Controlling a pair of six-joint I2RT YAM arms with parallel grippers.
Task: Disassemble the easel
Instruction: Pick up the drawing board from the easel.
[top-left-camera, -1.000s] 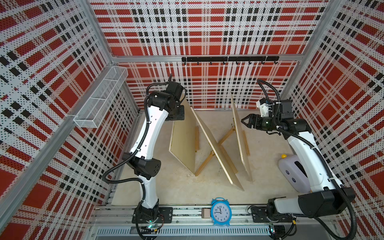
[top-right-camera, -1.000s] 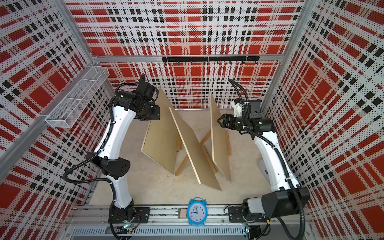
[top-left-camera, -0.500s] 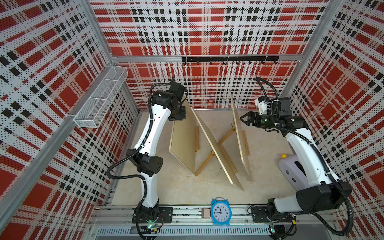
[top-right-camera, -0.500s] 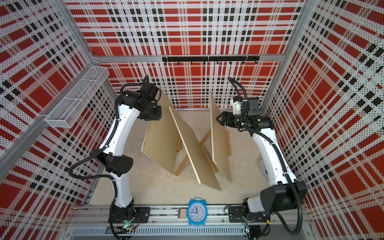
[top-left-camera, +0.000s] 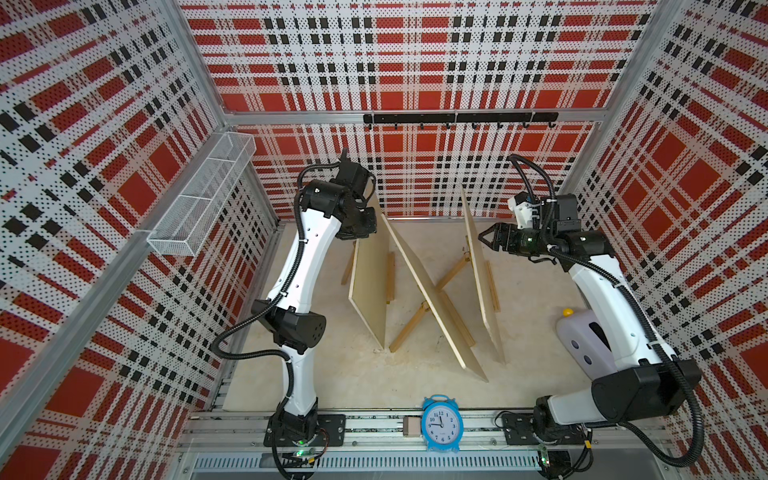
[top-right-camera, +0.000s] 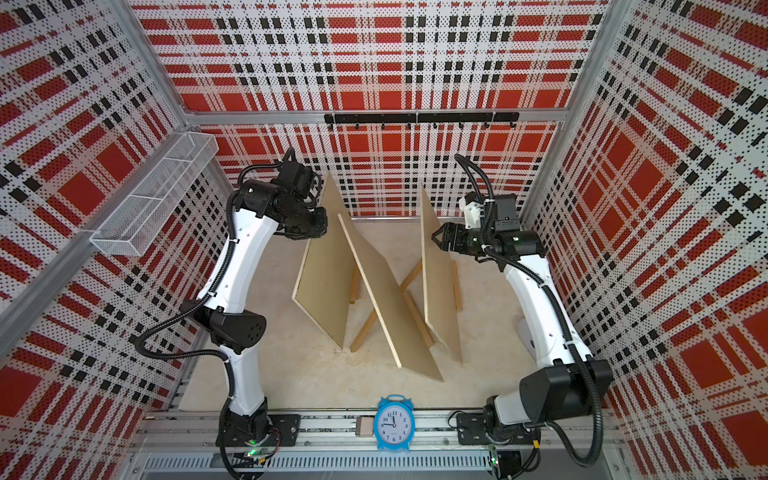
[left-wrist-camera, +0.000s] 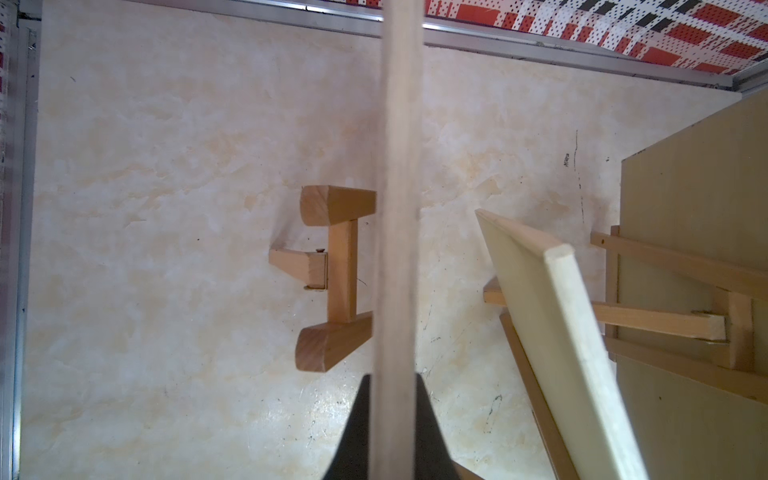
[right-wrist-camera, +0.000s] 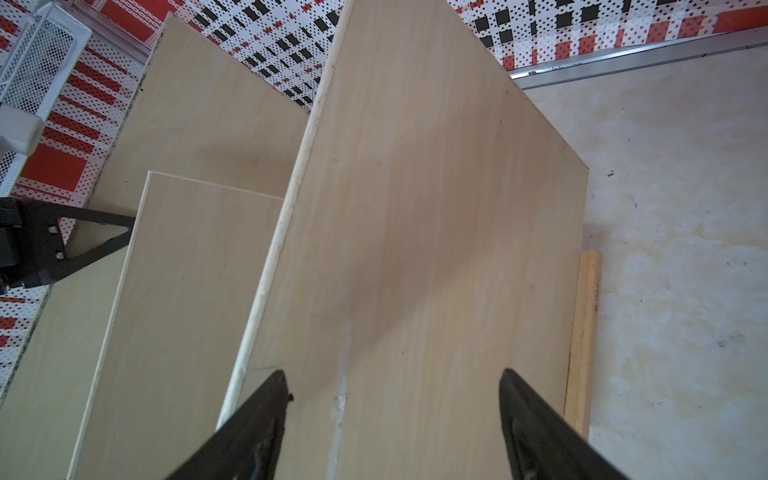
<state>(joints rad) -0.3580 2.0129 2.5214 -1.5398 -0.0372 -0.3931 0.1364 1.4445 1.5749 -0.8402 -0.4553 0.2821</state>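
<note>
- The left fingers (left-wrist-camera: 359, 419) are clenched on the top edge of the left board (top-left-camera: 370, 286), which stands on its easel (left-wrist-camera: 341, 270) just left of centre in both top views.
- The right fingers (right-wrist-camera: 262, 415) are released and spread wide. They face the right board (top-left-camera: 482, 299) right of centre, close to it; I cannot tell whether they touch it.
- A middle board (top-left-camera: 434, 299) leans between the two, and each board has a wooden frame behind it on the desk (top-left-camera: 353, 382).
- The board looks like thin, stiff, light plywood. Its faces are smooth and probably slippery, so a pinch across the top edge near the middle seems best.
- The easel is made of slender sticks with a back leg, so it is likely light and easy to tip. With the board off, its crossbar or a front leg looks the firmest hold.
</note>
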